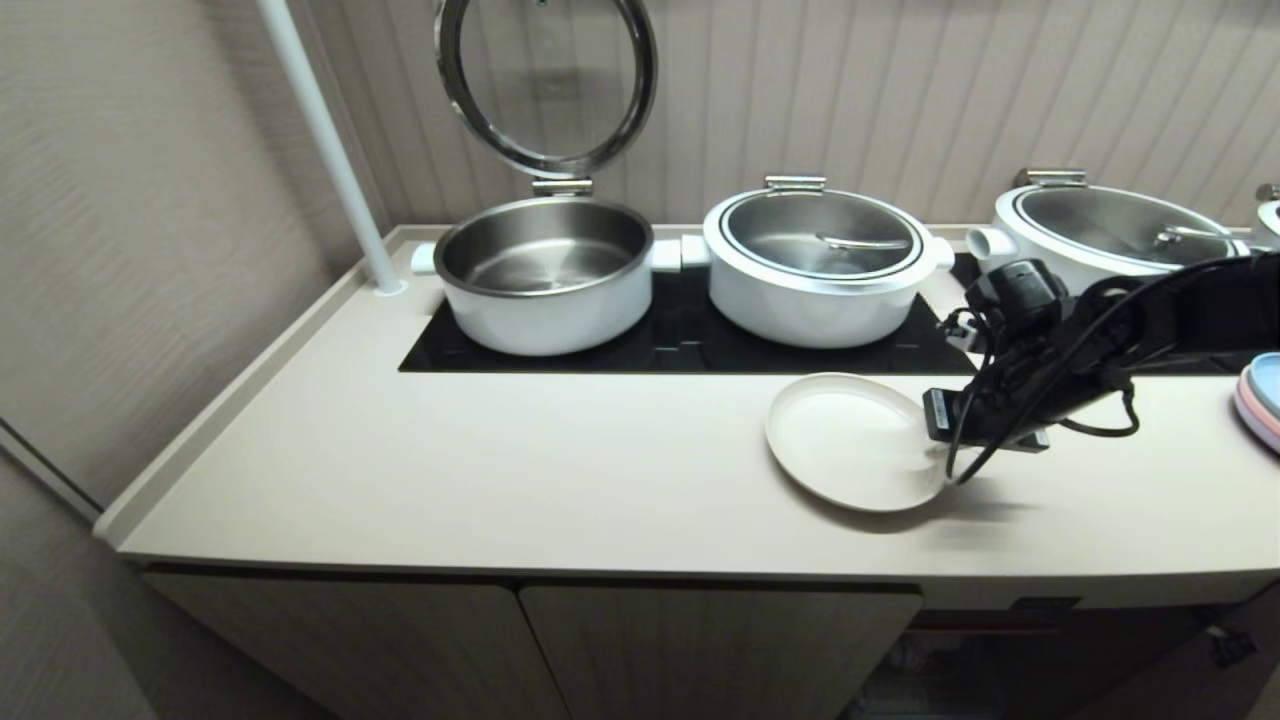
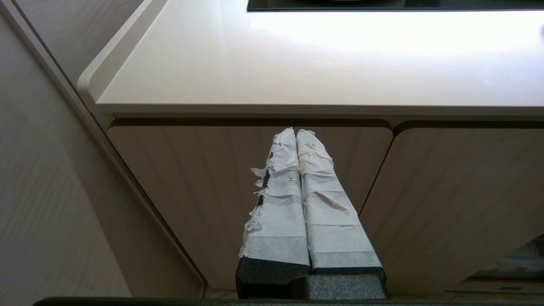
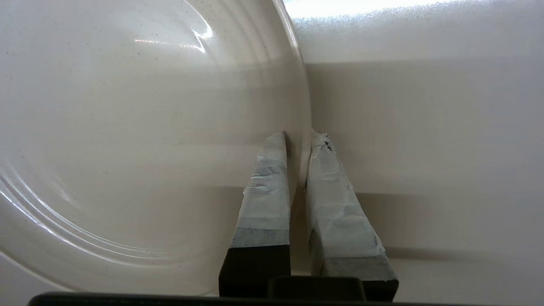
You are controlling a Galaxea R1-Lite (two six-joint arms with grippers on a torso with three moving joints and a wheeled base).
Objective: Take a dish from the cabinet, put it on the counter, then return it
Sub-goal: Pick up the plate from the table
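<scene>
The dish (image 1: pixel 848 440), a plain off-white round plate, is over the cream counter (image 1: pixel 500 470) in front of the cooktop, and it casts a shadow on its right side. My right gripper (image 1: pixel 938 440) comes in from the right. It is shut on the dish's right rim. In the right wrist view the dish (image 3: pixel 127 127) fills one side, and the gripper (image 3: pixel 299 138) has one taped finger inside the rim and one outside. My left gripper (image 2: pixel 296 131) is shut on nothing, parked low before the closed ribbed doors. The cabinet (image 1: pixel 985 650) below the counter's right part stands open.
A black cooktop strip (image 1: pixel 690 350) carries an open steel pot (image 1: pixel 545 275) with its raised glass lid (image 1: pixel 545 85), and two lidded white pots (image 1: pixel 825 265) (image 1: pixel 1110 235). A white pole (image 1: pixel 330 150) stands at the back left. Pink-and-blue plates (image 1: pixel 1262 400) lie at the right edge.
</scene>
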